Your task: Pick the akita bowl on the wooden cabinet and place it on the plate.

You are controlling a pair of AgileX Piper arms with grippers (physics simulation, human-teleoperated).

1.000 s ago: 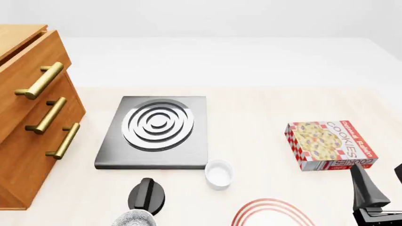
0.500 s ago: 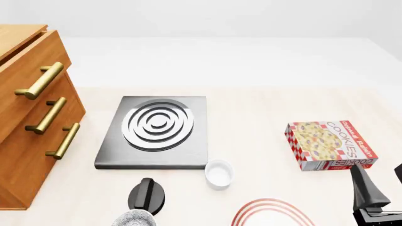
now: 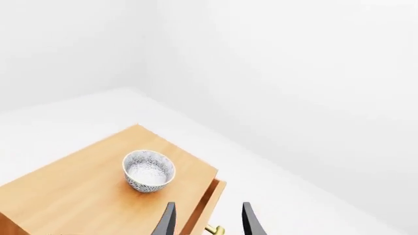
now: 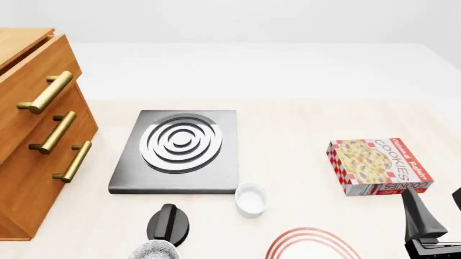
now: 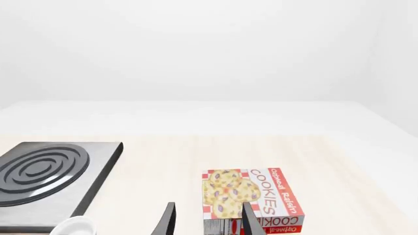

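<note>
The akita bowl (image 3: 149, 170), grey-and-white speckled inside, stands upright on the flat top of the wooden cabinet (image 3: 72, 193), near its drawer-side edge. My left gripper (image 3: 209, 223) hangs open well short of the bowl, its two dark fingertips (image 3: 168, 221) empty. In the front view the wooden cabinet (image 4: 32, 135) fills the left side, and its top and the bowl are out of frame. The plate (image 4: 311, 244), white with red rings, lies at the near edge, cut off. My right gripper (image 4: 436, 211) is open and empty at the near right, beside the plate.
A grey stove slab (image 4: 180, 148) lies mid-table with a small white ramekin (image 4: 251, 198) in front of it. A cookie box (image 4: 378, 166) sits at the right. Another speckled bowl (image 4: 153, 251) peeks in at the near edge, next to a black rounded part (image 4: 169, 221).
</note>
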